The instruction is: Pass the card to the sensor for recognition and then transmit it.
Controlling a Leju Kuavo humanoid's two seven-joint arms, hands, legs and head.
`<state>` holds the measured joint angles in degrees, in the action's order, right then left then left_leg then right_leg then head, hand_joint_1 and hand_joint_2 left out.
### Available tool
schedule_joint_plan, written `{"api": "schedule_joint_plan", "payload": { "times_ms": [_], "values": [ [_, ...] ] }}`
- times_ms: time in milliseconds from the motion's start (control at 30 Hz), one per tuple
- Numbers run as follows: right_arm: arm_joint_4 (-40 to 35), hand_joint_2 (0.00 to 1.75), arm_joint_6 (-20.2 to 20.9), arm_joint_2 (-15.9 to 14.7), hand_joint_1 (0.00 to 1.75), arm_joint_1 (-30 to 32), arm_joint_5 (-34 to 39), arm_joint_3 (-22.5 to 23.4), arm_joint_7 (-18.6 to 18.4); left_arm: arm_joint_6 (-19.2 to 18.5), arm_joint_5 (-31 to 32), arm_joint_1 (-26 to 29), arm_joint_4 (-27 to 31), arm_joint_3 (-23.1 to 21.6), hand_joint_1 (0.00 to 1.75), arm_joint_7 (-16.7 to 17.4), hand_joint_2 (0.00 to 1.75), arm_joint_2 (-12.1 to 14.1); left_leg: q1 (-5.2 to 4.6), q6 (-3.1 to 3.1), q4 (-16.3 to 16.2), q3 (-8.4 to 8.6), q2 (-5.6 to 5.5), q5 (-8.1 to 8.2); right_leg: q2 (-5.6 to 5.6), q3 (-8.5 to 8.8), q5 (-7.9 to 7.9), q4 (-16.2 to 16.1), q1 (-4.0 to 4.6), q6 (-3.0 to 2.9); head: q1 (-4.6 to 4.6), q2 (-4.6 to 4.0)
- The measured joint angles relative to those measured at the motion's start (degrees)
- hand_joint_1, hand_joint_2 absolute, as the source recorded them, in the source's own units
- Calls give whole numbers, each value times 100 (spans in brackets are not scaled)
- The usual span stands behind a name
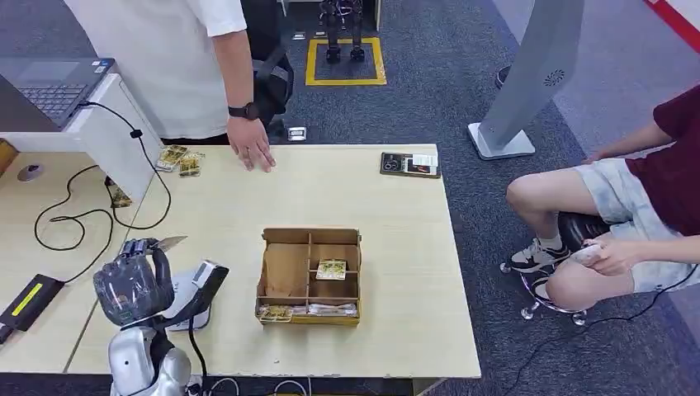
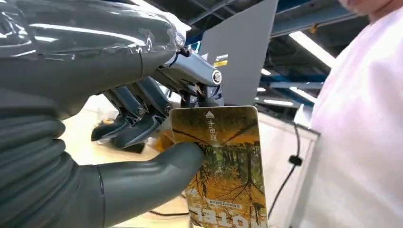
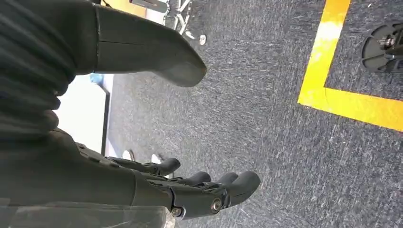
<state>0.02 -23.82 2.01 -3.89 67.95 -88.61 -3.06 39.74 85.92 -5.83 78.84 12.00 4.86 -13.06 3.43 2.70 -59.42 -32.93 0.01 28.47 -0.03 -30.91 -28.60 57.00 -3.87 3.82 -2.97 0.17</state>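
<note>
The left hand [image 1: 132,285] was raised over the near left part of the light wooden table [image 1: 396,247], beside the grey sensor [image 1: 194,293] that sat on the tabletop just to its right. It pinched a card [image 2: 223,161] between its thick grey thumb [image 2: 152,183] and its darker fingers [image 2: 142,118], which lay behind the card; the card carried a yellow and orange forest picture with printed lettering. From the head view the card [image 1: 169,243] showed as a thin pale sliver jutting out at the far side of the hand.

The right hand [image 3: 157,137] hung over dark grey carpet [image 3: 266,118] marked with a yellow line [image 3: 342,90]; its fingers were spread away from the thumb and it held nothing.

Near the middle of the table stood a brown compartmented cardboard box [image 1: 309,276] with one card lying in a right-hand compartment [image 1: 331,269] and more along its near row. A small pile of cards [image 1: 180,159] lay at the far left edge of the table, and a dark phone-like device [image 1: 410,164] lay at the far right edge. A person in a white shirt [image 1: 177,58] stood at the far side, one hand [image 1: 250,148] resting at the table's edge. Another person [image 1: 627,214] sat to the right on a stool.
</note>
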Motion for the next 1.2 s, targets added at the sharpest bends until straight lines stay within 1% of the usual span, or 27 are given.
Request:
{"api": "schedule_joint_plan", "payload": {
  "times_ms": [33,133,200,233,267,467,567,767,867,1100,1200],
  "values": [
    [2,175,2,0,0,-1,33,-4,0,0,48,4,-72,-96,175,175,175,58,0,0,0,0,0,0,0,0,0,0,0,0,0,0],
    [4,175,2,0,0,0,33,-20,4,2,85,17,-260,-345,175,502,175,209,0,0,0,0,0,0,0,0,0,0,0,0,0,0],
    [7,175,0,0,0,0,35,-28,13,2,89,22,-450,-535,175,837,175,340,0,0,0,0,0,0,0,-1,0,0,0,0,0,0],
    [7,175,0,0,0,1,35,-31,17,2,89,25,-520,-623,175,953,175,397,0,0,0,0,0,0,0,0,0,0,0,0,0,0],
    [7,175,0,0,0,1,35,-31,24,2,92,27,-592,-716,175,1020,175,464,0,0,0,0,0,0,-1,0,0,0,0,0,-2,0],
    [7,175,-4,0,0,1,37,-33,37,2,116,26,-953,-1005,175,1267,175,650,0,0,0,0,1,0,1,-1,0,0,0,0,0,0],
    [9,175,-9,0,0,1,37,-31,48,0,124,20,-1151,-1099,175,1350,175,722,0,0,0,0,0,0,0,-1,0,0,0,0,0,0],
    [11,175,-18,0,0,6,48,-33,50,0,131,-13,-1469,-1252,175,1379,175,812,0,0,0,0,0,0,0,0,0,0,0,0,2,0],
    [11,175,-33,0,0,7,48,-33,50,-4,131,-47,-1554,-1322,175,1442,175,851,0,0,0,1,0,0,0,1,0,0,0,0,0,0],
    [13,175,-103,-2,0,29,50,-33,76,-2,131,-70,-1652,-1600,175,1444,175,978,0,1,0,2,0,-2,0,1,0,0,0,0,2,0],
    [13,175,-105,-2,0,32,50,-33,90,-2,131,-71,-1657,-1685,175,1446,175,993,0,1,0,2,0,-2,0,1,0,0,0,0,0,0]
  ]
}}
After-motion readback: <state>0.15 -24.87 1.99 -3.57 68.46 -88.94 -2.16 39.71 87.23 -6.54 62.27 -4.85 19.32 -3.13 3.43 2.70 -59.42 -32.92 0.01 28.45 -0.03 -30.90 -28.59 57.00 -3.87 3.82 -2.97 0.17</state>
